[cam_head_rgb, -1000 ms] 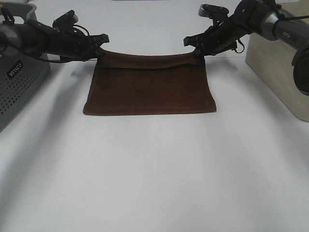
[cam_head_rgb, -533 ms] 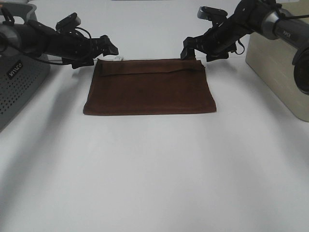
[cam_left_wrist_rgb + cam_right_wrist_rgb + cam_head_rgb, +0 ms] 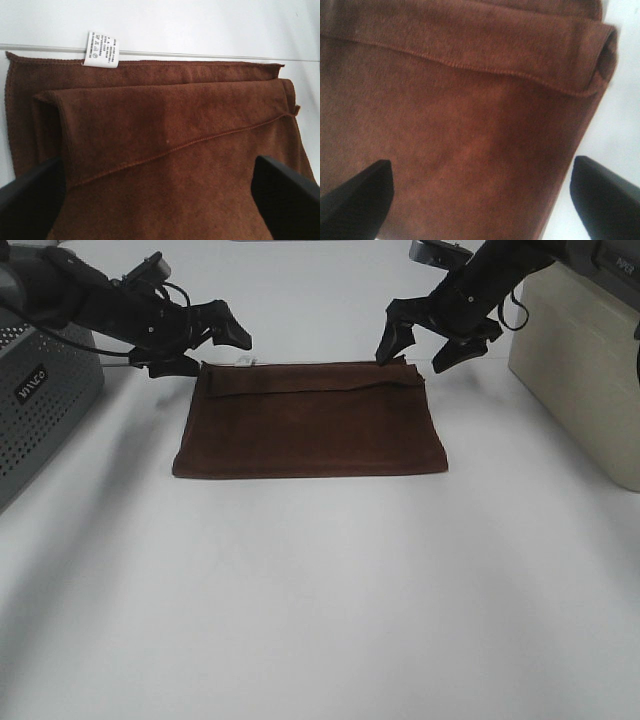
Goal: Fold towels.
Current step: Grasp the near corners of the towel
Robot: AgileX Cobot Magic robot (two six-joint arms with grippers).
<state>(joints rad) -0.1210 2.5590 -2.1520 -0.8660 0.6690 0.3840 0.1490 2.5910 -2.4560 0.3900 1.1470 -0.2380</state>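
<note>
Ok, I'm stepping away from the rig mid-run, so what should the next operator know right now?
Left gripper: open, empty, near the towel's far left corner, by the white tag.
Right gripper: open, empty, near the far right corner.
Towel: lies flat on the table, nothing holding it.
Done: folded at least once; the top layer's edge runs slightly askew along the far side.
Left: probably regrasp and fold again.

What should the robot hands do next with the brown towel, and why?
Probably move to one short side of the towel and grab its corners for a second fold. It lies flat, folded once, and the left gripper and right gripper hang open above its far edge, holding nothing.
</note>
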